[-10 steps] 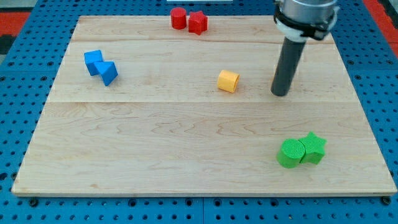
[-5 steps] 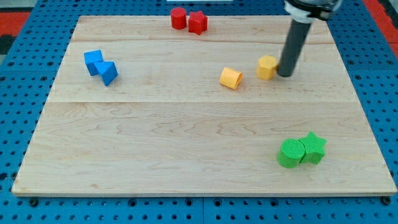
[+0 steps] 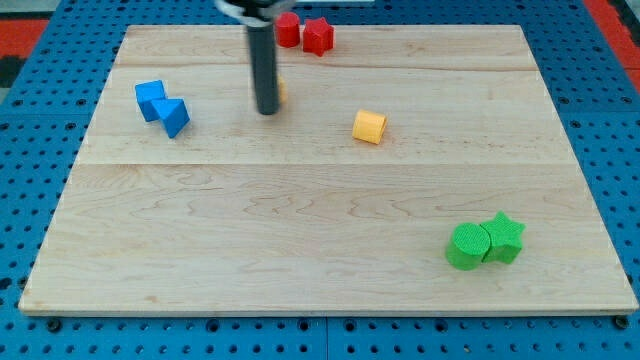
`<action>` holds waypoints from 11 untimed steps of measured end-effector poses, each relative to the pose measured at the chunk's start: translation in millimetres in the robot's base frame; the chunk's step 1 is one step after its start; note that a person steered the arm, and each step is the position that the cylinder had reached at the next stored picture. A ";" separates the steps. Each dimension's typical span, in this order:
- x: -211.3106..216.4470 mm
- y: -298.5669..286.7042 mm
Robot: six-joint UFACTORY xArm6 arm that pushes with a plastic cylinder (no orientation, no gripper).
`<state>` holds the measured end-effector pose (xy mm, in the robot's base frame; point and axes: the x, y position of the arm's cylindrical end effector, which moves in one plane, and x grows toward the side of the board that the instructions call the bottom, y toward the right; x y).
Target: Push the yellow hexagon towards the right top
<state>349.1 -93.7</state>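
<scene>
My tip [image 3: 266, 112] rests on the wooden board [image 3: 300, 250] in the upper left-middle of the view. A sliver of a yellow block [image 3: 282, 92], the hexagon as far as I can tell, shows just right of the rod, touching it and mostly hidden behind it. A second yellow block [image 3: 369, 127], shaped like a cube, lies further right near the board's middle, well apart from my tip.
A red cylinder [image 3: 287, 30] and a red star-like block [image 3: 318, 36] sit together at the top edge. Two blue blocks [image 3: 151, 100] [image 3: 174, 117] touch at the left. A green cylinder [image 3: 465, 246] and a green star [image 3: 504, 237] touch at the lower right.
The rod has swept from the board's right side far to the left. The yellow block that sat beside it is now at the upper left-middle, behind the rod. The other yellow block barely moved.
</scene>
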 end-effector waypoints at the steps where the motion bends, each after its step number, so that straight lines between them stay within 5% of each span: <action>1: -13.7 37.7; 2: -55.1 49.3; 3: -74.3 -21.7; 5: -100.4 19.0; 6: -122.0 -8.4; 7: -129.2 26.6; 8: -83.1 40.1; 11: -66.9 222.6</action>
<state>282.3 128.9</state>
